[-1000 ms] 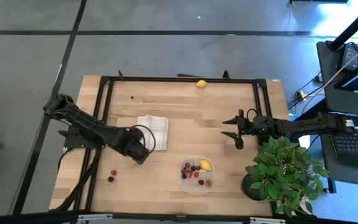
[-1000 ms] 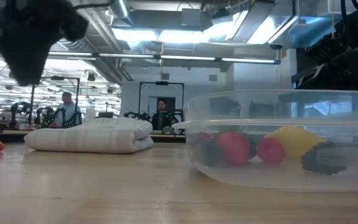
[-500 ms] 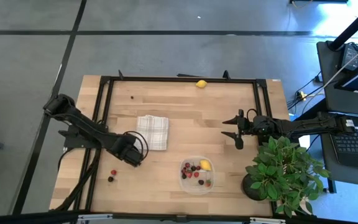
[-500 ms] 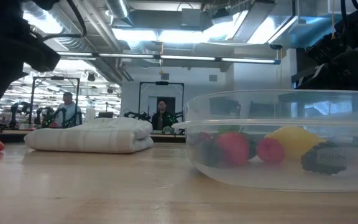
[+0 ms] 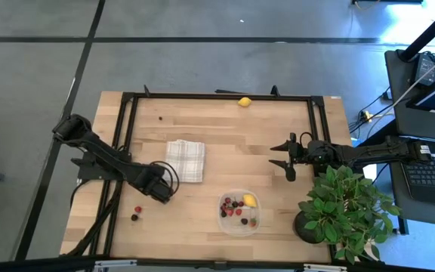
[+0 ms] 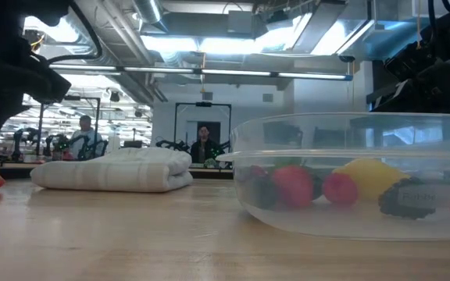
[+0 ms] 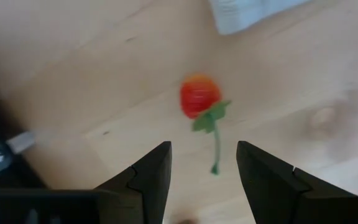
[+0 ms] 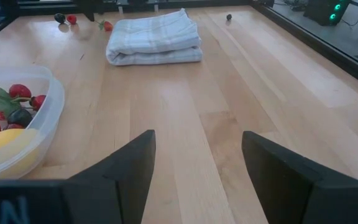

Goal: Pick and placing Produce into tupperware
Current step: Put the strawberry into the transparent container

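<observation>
Moved: left hand [image 5: 161, 195] is shifted off the cloth [image 5: 186, 160] toward the near-left berries.
Hands: both are held apart, empty.
Strawberry [image 7: 199, 96]: on the desk [image 5: 225, 143], ahead of the fingers; judged light, soft, best pinched across the body.
Tupperware [image 5: 239, 212]: near centre, partly filled.

You see a light wooden counter [image 5: 232, 143] edged by a black metal frame [image 5: 217, 96], standing on a grey concrete floor [image 5: 202, 60] crossed by dark lines. To one side stands a dark desk [image 5: 429, 136] with a laptop [image 5: 433, 172] on it. Looking level across the counter, you face a large hall with bright ceiling light strips [image 6: 209, 43], exposed ducts [image 6: 151, 16] and 2 people [image 6: 84, 136] far back among workbenches.
</observation>
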`<state>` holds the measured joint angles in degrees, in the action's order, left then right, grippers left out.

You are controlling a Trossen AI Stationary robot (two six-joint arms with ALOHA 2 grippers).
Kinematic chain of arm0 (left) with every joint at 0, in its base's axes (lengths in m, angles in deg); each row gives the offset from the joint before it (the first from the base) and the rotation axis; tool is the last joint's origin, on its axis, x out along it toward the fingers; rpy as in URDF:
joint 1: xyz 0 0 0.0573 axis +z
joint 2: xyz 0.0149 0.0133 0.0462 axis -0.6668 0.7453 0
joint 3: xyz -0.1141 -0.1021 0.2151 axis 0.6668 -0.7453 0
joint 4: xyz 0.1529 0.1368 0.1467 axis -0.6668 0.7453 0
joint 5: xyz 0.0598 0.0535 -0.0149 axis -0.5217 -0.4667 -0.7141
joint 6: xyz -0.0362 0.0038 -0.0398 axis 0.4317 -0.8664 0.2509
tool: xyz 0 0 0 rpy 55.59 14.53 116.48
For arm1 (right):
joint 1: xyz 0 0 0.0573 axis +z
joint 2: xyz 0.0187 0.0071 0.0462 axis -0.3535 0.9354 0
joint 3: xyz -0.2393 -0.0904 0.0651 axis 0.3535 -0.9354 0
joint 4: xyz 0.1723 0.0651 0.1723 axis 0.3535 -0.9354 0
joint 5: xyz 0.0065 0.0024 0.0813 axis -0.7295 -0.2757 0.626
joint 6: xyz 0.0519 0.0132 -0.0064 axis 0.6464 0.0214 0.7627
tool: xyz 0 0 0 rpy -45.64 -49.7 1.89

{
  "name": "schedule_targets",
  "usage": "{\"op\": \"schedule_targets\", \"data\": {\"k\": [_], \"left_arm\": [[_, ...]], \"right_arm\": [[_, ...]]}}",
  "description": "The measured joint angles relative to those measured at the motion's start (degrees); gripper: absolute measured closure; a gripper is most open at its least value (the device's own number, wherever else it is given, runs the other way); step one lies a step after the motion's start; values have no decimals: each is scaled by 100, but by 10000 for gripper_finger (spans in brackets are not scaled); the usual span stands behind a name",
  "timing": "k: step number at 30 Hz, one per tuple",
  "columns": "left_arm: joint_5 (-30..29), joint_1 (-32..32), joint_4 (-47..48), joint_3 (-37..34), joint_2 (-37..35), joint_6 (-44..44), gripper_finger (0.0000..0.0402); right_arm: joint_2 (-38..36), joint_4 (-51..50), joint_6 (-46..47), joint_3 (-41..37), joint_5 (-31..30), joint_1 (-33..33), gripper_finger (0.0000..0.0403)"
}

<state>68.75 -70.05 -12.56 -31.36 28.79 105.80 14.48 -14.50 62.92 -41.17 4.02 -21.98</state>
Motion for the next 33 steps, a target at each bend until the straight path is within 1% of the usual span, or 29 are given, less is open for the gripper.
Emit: {"op": "schedule_targets", "data": {"k": [4,15,18,26,33], "left_arm": [[0,2,-354,-76,0,0,228],[133,2,-336,-156,0,146,233],[133,2,-337,-156,0,146,251],[128,2,-336,-156,0,134,319],[126,2,-336,-156,0,127,367]], "right_arm": [[0,0,-4,0,1,1,162],[0,0,-16,0,2,0,162],[0,0,-22,0,1,0,162],[-2,0,-22,0,0,0,162],[-1,0,-40,0,2,0,162]]}}
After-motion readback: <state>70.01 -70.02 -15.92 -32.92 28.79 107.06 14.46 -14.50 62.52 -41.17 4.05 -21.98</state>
